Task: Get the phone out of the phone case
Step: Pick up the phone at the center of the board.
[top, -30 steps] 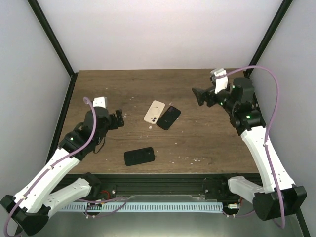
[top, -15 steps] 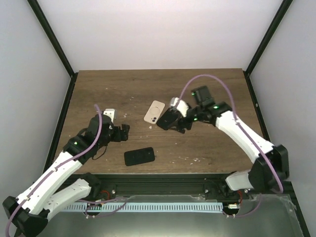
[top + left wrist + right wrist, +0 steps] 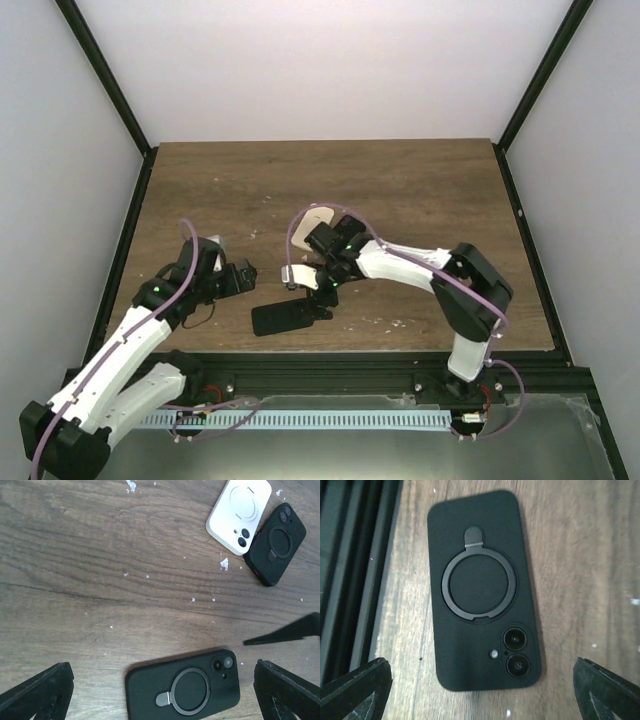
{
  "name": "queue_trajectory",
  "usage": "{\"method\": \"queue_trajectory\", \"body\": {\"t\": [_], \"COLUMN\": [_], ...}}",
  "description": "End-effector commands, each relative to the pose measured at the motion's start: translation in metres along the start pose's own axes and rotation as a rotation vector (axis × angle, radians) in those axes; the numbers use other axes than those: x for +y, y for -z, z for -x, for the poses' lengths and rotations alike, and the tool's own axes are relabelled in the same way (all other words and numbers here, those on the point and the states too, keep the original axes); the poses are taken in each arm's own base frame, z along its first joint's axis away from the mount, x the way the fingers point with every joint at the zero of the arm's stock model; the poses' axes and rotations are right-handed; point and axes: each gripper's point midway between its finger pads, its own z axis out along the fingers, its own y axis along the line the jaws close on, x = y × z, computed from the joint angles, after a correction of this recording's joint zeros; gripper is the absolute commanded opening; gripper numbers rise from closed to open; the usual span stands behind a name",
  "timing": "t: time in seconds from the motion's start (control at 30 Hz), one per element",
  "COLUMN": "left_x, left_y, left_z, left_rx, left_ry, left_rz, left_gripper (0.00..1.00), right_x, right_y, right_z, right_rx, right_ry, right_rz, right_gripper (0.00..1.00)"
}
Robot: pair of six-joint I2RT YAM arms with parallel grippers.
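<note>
A black cased phone (image 3: 288, 317) lies face down near the table's front edge, ring stand and camera lenses up. It also shows in the left wrist view (image 3: 182, 690) and the right wrist view (image 3: 480, 590). My right gripper (image 3: 312, 290) hovers open just above its camera end; its fingers (image 3: 607, 687) straddle that end without touching in the right wrist view (image 3: 480, 695). My left gripper (image 3: 243, 275) is open and empty, left of the phone, its fingers (image 3: 40, 692) wide apart in the left wrist view (image 3: 160, 700). One right finger (image 3: 290, 632) shows there too.
A white cased phone (image 3: 240, 512) and a second black cased phone (image 3: 276, 542) lie side by side at mid-table; the white one (image 3: 318, 215) peeks from behind the right arm. White crumbs dot the wood. The black frame rail (image 3: 350, 580) runs along the front edge.
My right arm has swung from the far right of the table across the middle and down over the front black phone. My left gripper has shifted slightly toward that phone.
</note>
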Motion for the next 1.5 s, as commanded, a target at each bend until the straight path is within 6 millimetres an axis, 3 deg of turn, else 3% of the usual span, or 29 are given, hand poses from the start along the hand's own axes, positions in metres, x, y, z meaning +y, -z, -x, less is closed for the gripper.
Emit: {"method": "queue_trajectory", "body": {"t": [0.0,0.2,0.37,0.47,0.57,0.67,0.73,0.8,0.93,1.07,1.17,1.27,1.47], "left_x": [0.001,-0.002,-0.003,-0.003,-0.012,-0.020,-0.026,-0.032,-0.041,-0.042,-0.040,-0.039,-0.033], "left_y": [0.003,0.000,0.000,-0.003,-0.005,-0.012,-0.020,-0.029,-0.045,-0.066,-0.078,-0.087,-0.101], "left_z": [-0.006,-0.010,-0.005,-0.004,-0.005,-0.008,-0.013,-0.018,-0.028,-0.045,-0.050,-0.056,-0.064], "left_rx": [-0.016,-0.023,-0.032,-0.027,-0.012,0.007,0.037,0.080,0.156,0.276,0.294,0.309,0.344], "left_ry": [0.087,0.111,0.088,0.070,0.031,0.030,0.034,0.018,-0.109,-0.209,-0.246,-0.259,-0.288], "left_rz": [-0.042,-0.079,-0.075,-0.066,-0.108,-0.157,-0.187,-0.197,-0.108,-0.014,0.033,0.039,0.067], "left_gripper": [1.00,0.99,0.98,0.98,0.98,0.99,1.00,1.00,1.00,1.00,1.00,1.00,1.00], "right_x": [-0.004,0.002,-0.027,-0.047,-0.082,-0.118,-0.127,-0.118,-0.079,-0.059,-0.060,-0.070,-0.069], "right_y": [-0.022,-0.047,-0.053,-0.043,-0.018,0.020,0.049,0.081,0.138,0.187,0.220,0.232,0.230], "right_z": [0.015,0.001,-0.025,-0.033,-0.029,-0.025,-0.021,-0.012,-0.016,-0.053,-0.070,-0.080,-0.078], "right_rx": [-0.003,0.072,0.188,0.220,0.171,0.088,0.016,-0.092,-0.344,-0.514,-0.589,-0.606,-0.616], "right_ry": [0.080,0.130,0.125,0.118,0.006,-0.126,-0.178,-0.193,-0.246,-0.359,-0.412,-0.458,-0.447], "right_rz": [-0.017,-0.028,-0.180,-0.289,-0.377,-0.450,-0.468,-0.441,-0.342,-0.364,-0.432,-0.475,-0.442], "right_gripper": [1.00,1.00,1.00,1.00,1.00,1.00,1.00,1.00,1.00,1.00,1.00,1.00,1.00]}}
